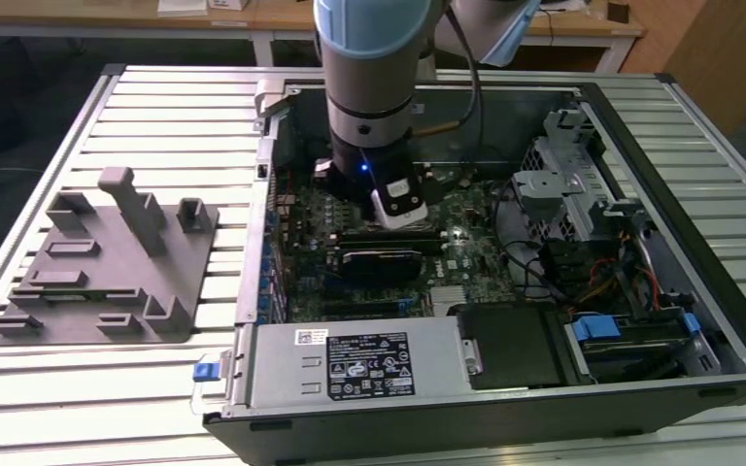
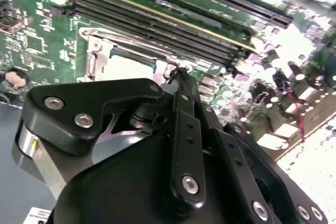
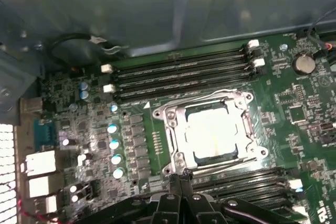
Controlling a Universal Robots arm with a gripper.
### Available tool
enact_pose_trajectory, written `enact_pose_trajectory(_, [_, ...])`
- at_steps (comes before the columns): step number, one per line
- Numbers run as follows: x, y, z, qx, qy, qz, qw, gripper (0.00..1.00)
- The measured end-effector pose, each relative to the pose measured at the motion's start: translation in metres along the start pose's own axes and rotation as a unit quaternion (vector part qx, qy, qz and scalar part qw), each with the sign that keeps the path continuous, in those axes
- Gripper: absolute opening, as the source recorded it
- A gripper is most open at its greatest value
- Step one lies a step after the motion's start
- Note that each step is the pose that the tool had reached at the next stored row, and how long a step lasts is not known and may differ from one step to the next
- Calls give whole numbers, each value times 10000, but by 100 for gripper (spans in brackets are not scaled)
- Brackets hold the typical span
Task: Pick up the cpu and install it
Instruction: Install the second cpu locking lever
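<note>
My hand [image 3: 180, 179], low centre of first wrist view, fingers pressed together, holding nothing. Cpu [image 3: 214, 133] lies flat inside socket frame [image 3: 173, 145], mid-frame, just beyond fingertips. Judgement: check chip sits level and square, no tilt. Exterior view: my arm [image 1: 370, 87] down inside open case [image 1: 632, 417] on table [image 1: 75, 388], grey fixture [image 1: 101, 272] at left; wrist views give board detail.
</note>
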State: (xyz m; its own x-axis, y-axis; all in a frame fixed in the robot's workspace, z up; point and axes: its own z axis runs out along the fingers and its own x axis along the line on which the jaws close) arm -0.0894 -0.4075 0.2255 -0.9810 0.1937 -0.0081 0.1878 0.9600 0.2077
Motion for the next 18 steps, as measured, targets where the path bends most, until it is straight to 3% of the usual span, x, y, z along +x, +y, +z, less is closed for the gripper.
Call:
enact_pose_trajectory(9, [-117,155,36,51,-9,1,10000,11])
enact_pose_trajectory(18, [-232,323,74,172,-23,-3,9998,11])
